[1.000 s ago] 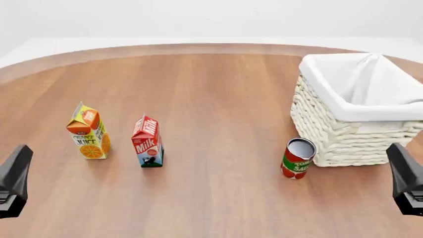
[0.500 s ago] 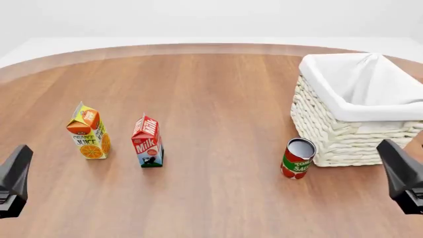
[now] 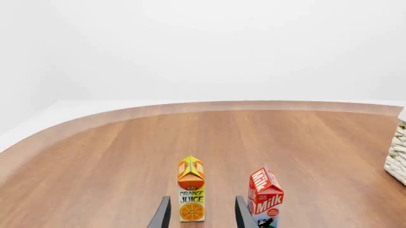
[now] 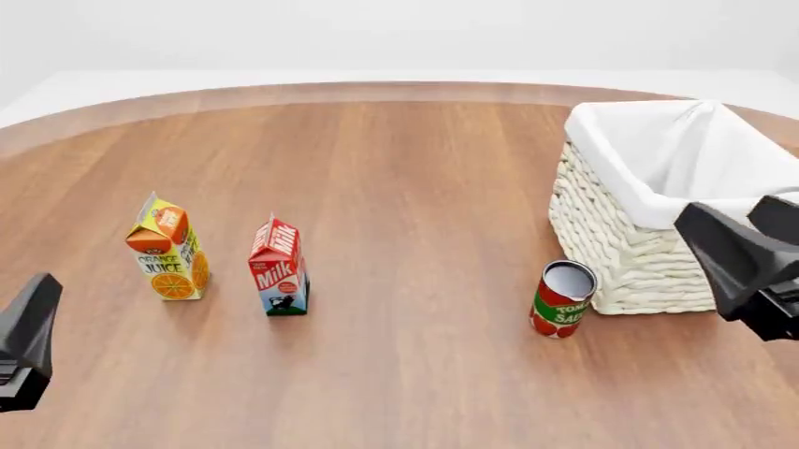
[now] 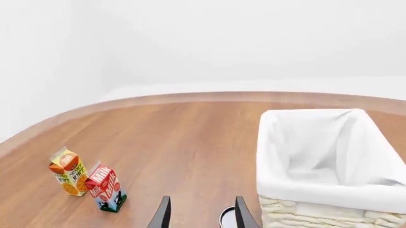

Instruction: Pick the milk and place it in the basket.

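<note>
Overhead, white walls ring a round wooden table (image 4: 413, 187); both hands, left hand (image 3: 201, 216) and right hand (image 5: 199, 213), gape, holding nothing.

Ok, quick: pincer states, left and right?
Left pincer: open, holding nothing; the orange juice carton shows between its fingers, farther off.
Right pincer: open, holding nothing.

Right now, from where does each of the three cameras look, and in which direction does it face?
Front view: fixed above and behind the arms, facing forward and down at the table; both end effectors show.
Left wrist view: behind the left end effector, facing the orange juice carton and the milk.
Right wrist view: behind the right end effector, facing the basket.
All three share the milk.
</note>
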`<action>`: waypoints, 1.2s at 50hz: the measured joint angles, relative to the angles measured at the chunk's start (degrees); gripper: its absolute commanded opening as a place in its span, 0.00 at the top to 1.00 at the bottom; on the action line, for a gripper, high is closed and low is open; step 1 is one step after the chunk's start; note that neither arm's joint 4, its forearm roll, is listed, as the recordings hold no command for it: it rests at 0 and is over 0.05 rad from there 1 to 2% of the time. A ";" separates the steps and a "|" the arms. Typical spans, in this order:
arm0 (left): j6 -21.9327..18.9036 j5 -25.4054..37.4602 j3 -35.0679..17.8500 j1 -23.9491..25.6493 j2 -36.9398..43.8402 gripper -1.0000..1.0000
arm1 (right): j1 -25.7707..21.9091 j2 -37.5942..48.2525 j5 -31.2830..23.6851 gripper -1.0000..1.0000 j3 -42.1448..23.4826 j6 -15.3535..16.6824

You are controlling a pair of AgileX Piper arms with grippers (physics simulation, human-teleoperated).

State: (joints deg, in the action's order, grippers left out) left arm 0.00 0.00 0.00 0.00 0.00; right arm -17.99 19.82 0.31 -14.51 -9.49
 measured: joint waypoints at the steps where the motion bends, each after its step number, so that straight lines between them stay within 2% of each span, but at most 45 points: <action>1: 0.00 0.00 0.00 0.00 0.00 0.00 | -0.45 0.78 0.10 0.00 -0.61 -0.20; 16: 0.00 0.00 0.00 0.00 0.00 0.00 | -7.05 11.97 0.99 0.00 -9.50 -4.40; 21: 0.00 0.00 0.00 0.00 0.00 0.00 | -10.16 19.36 -0.72 0.00 -16.41 -4.54; 27: 0.00 0.00 0.00 0.00 0.00 0.00 | -12.92 26.02 -1.38 0.00 -21.71 -5.20; 48: 0.00 0.00 0.00 0.00 0.00 0.00 | -17.19 40.76 -3.07 0.00 -33.64 -3.28; 60: 0.00 0.00 0.00 0.00 0.00 0.00 | -18.56 47.53 -3.38 0.00 -39.07 -3.55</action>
State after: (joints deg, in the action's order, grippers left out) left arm 0.00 0.00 0.00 0.00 0.00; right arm -36.55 67.35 -3.07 -53.58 -13.04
